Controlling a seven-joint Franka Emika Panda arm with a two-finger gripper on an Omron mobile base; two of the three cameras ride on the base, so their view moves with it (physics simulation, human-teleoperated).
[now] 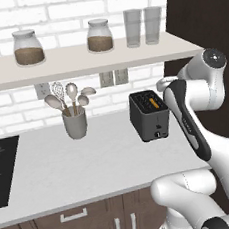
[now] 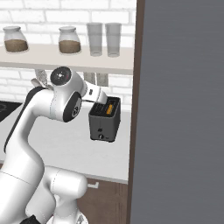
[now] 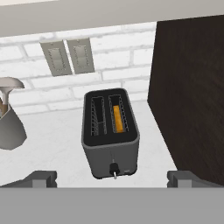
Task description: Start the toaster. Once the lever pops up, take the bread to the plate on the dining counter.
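Small dark grey boxy toaster (image 3: pixel 110 133) is sitting upright on the pale speckled stone bench (image 1: pixel 67 167), near its right end, just beside a dark wood panel (image 3: pixel 192 96). Hand view is looking down into the two top slots: the right slot is showing an orange-tan strip, the bread (image 3: pixel 117 118), the left slot is showing bare wire guides. Slots and long axis are running near-to-far; the short face with the small lever knob is pointing toward the robot.

Gripper (image 3: pixel 112 179) is hovering near side of the toaster, jaws standing fully apart, holding nothing; the two dark fingertips (image 3: pixel 41 178) are sitting at the bottom corners of the hand view.

Left base view is adding a grey matte utensil cup (image 1: pixel 75 123) with spoons and a whisk left of the toaster, a black cooktop (image 1: pixel 2 169) at far left, and a white shelf (image 1: pixel 80 60) carrying two glass jars and two clear tumblers. In the right base view, a large flat grey panel (image 2: pixel 179 113) is covering the right half.
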